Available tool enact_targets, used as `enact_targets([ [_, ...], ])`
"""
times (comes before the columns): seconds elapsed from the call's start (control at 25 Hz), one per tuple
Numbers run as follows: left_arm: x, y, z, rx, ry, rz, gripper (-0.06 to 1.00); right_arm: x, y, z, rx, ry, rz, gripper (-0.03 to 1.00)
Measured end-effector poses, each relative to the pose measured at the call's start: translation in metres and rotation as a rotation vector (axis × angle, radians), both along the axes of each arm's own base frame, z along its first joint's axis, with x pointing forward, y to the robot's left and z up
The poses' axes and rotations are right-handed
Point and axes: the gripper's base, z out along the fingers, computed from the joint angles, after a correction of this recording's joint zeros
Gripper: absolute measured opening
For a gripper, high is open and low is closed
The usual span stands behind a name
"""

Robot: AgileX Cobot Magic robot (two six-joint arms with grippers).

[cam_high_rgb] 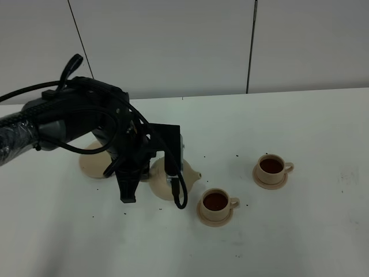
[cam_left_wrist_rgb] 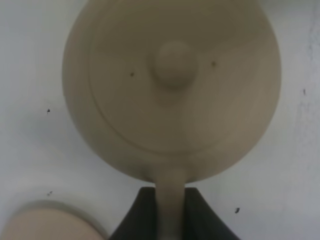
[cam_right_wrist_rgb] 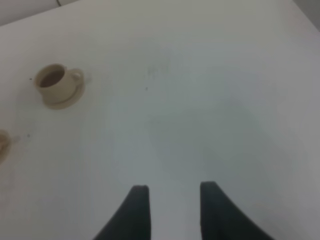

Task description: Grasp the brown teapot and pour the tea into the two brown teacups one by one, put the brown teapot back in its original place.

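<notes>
A matte white surface (cam_high_rgb: 300, 115), flecked with dark specks, meets grey wall panels (cam_high_rgb: 173, 46). The left claw (cam_left_wrist_rgb: 170, 210) clamps the round brown teapot (cam_left_wrist_rgb: 170, 85) by its loop handle; the right claw (cam_right_wrist_rgb: 170, 210) hangs apart.

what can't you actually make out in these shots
- Brown teapot handle: exterior high view, hidden behind the left gripper.
- Teapot's far rim: left wrist view, cut off by the frame edge; picture blurred.
- Teapot saucer: partly hidden by the arm.
- Nearer teacup: right wrist view shows only a sliver at the edge.
</notes>
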Motion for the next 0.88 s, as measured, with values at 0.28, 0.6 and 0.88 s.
enact_targets([
  [0.28,0.0008,0.0024,-0.0002,-0.023,0.016,-0.02,0.17,0.0,0.0001,0.0,0.001,0.0,0.0,0.24],
  [0.6,0.0008,0.0024,-0.0002,0.007,0.008,-0.141,0.17,0.0,0.0001,0.0,0.001,0.0,0.0,0.24],
  [0.88,0.0008,0.0024,-0.0002,0.029,0.002,-0.233,0.17,0.0,0.0001,0.0,0.001,0.0,0.0,0.24],
])
